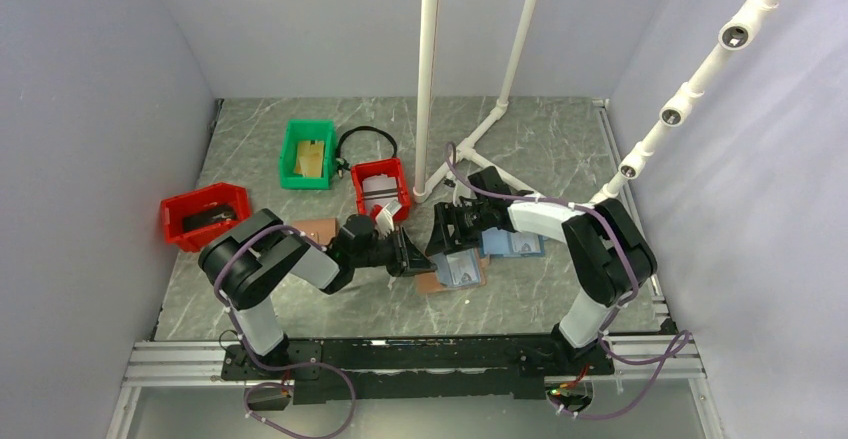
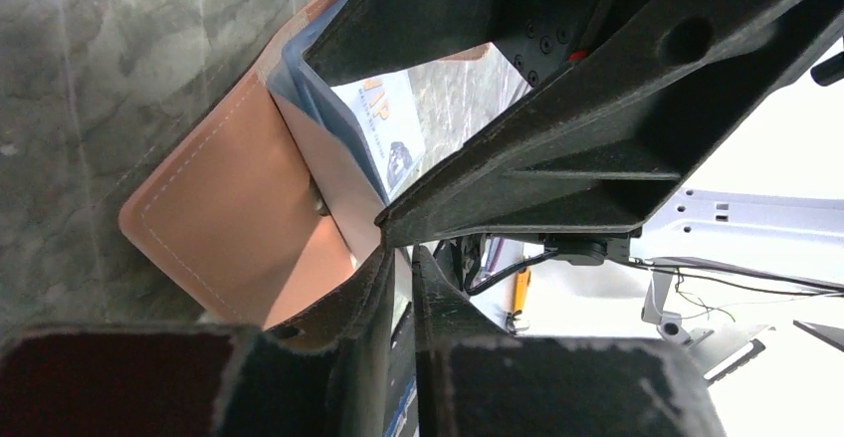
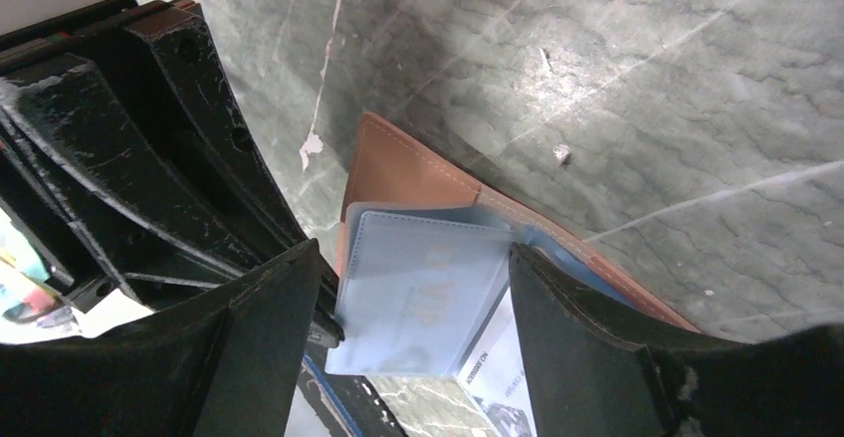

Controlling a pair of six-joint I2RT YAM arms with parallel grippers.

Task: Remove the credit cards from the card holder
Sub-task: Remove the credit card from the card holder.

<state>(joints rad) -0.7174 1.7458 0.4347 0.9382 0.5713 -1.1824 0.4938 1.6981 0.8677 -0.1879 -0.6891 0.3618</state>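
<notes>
The holder lies open on the table near its middle, light blue pockets facing up. The left gripper is at its 9 o'clock side, low over the brown flap. Its fingers stand almost together, with only a thin slit between them. A pale edge shows in that slit, but I cannot tell whether they pinch it. The right gripper is over the holder from 12 o'clock with its jaws spread wide, one finger on either side of a clear blue pocket. They stand about as far apart as the pocket is broad and straddle it without clamping it. A white printed card sits in the pocket, the letters VIP showing through, and another white card edge pokes out at the pocket's 6 o'clock. Just beside the holder at 2 o'clock lies a blue holder. A red bin stands at 11 o'clock, with a green bin beyond it at 10 o'clock. A second red bin is well apart at 9 o'clock.
</notes>
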